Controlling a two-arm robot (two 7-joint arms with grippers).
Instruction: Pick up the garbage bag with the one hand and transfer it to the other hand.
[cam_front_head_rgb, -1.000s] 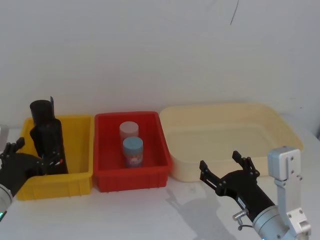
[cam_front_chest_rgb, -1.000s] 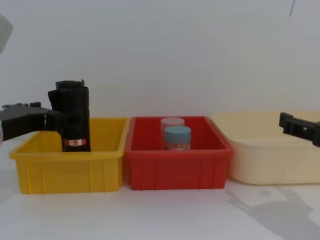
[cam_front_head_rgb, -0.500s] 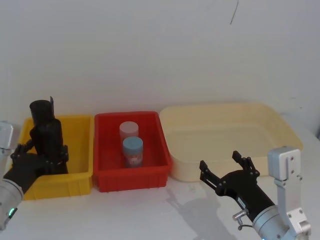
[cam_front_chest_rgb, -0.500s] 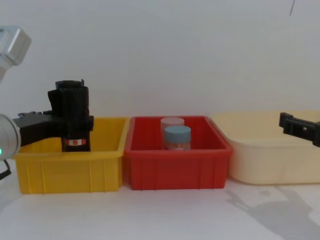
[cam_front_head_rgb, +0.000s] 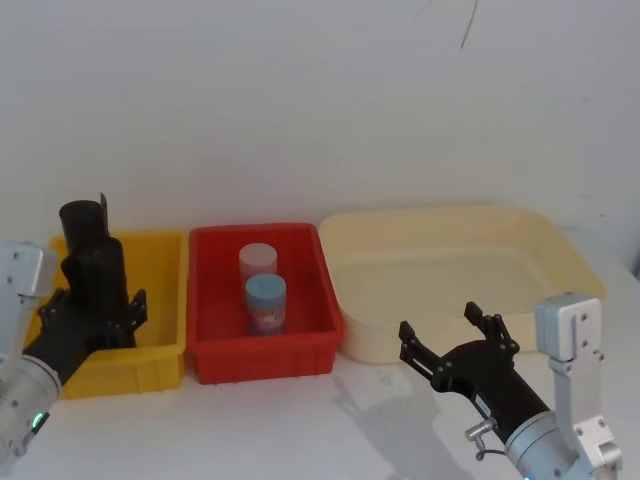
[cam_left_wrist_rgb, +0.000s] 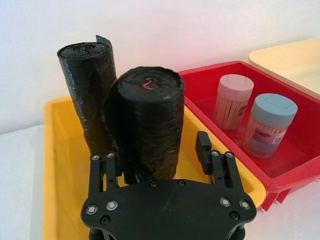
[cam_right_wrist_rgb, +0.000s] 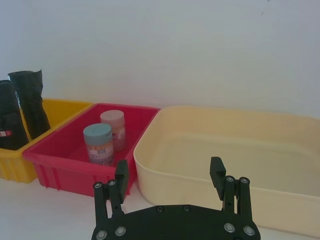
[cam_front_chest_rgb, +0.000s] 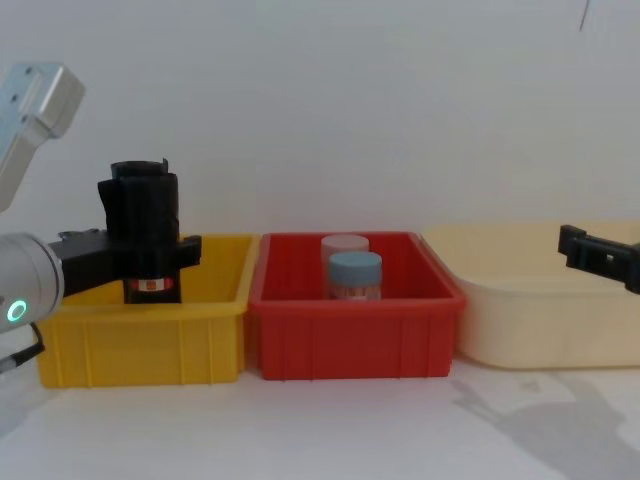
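**Left end effector** (cam_left_wrist_rgb: 160, 167): the jaws are apart and straddle the garbage bag (cam_left_wrist_rgb: 147, 117) low on its body. One finger (cam_left_wrist_rgb: 102, 172) lies close against the roll and the other (cam_left_wrist_rgb: 220, 167) stands just off it, so no squeeze shows yet.

**Garbage bag:** it stands upright in the yellow bin (cam_left_wrist_rgb: 55, 165), with its red-and-white label band (cam_front_chest_rgb: 150, 285) near the base. A taller glossy roll (cam_left_wrist_rgb: 87, 85) stands just beside it at 12 o'clock.

**Handling (judged):**
- The roll looks tightly wound, so it is probably light and fairly stiff, and not fragile.
- The glossy film is likely slippery and yields a little under pressure.
- A firm hold across the lower body, by the band, would leave the upper half free for the receiving grasp.

**Surroundings:**
- The red bin (cam_front_head_rgb: 265, 355) sits at 3 o'clock of the yellow one, and the cream bin (cam_front_head_rgb: 440, 212) is beyond it.
- The right end effector (cam_front_head_rgb: 458, 335), open and empty, hovers over the tabletop (cam_front_head_rgb: 300, 420) at 6 o'clock of the cream bin, well apart from the bag.
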